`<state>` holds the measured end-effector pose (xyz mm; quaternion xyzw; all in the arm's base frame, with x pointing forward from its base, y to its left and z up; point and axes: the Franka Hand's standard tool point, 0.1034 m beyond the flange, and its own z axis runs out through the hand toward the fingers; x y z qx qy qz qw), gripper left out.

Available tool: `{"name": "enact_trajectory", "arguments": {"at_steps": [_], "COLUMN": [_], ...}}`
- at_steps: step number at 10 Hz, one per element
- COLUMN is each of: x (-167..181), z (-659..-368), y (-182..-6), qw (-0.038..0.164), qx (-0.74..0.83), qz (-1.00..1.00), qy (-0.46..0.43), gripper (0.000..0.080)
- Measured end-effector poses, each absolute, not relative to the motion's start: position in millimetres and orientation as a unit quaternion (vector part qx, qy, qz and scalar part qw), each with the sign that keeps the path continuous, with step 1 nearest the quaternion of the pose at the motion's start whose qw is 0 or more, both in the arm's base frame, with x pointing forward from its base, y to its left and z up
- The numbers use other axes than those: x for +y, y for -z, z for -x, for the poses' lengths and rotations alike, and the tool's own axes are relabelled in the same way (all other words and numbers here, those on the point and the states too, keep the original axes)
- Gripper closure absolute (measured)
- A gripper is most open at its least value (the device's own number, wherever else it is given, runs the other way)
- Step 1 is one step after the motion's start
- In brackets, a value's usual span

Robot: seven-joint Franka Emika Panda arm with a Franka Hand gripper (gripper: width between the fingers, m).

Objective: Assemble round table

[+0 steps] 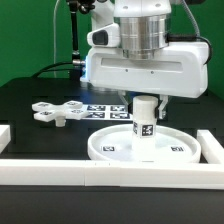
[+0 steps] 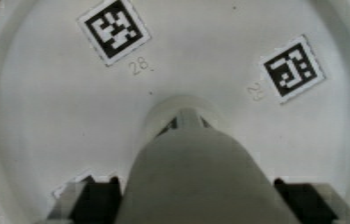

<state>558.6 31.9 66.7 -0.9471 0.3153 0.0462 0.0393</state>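
Note:
The large rimmed round disc (image 1: 142,147) lies flat on the black table near the front rail. The short cylindrical leg (image 1: 144,119) stands upright on the disc's middle, with a tag on its side. My gripper (image 1: 144,102) is shut on the leg's upper end, straight above the disc. In the wrist view the leg (image 2: 193,165) runs down between my two fingers (image 2: 101,198) to the disc (image 2: 47,110), which shows two tags. The cross-shaped base piece (image 1: 58,111) lies on the table at the exterior view's left, apart from the disc.
The marker board (image 1: 103,110) lies flat behind the disc. White border rails run along the front (image 1: 60,168) and at the exterior view's right (image 1: 211,148). A green wall stands behind.

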Motion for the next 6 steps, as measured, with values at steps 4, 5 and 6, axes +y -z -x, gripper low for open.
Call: {"name": "enact_trajectory", "arguments": {"at_steps": [4, 5, 6], "x": [35.3, 37.3, 38.5], "z": [-562.1, -562.2, -562.1], "y": [-66.4, -66.0, -65.9], "qw": [0.061, 0.066, 0.071], "qx": [0.528, 0.571, 0.613], "qz": [0.846, 0.817, 0.786], "qy": [-0.04, -0.034, -0.039], "gripper": [0.039, 0.039, 0.039]}}
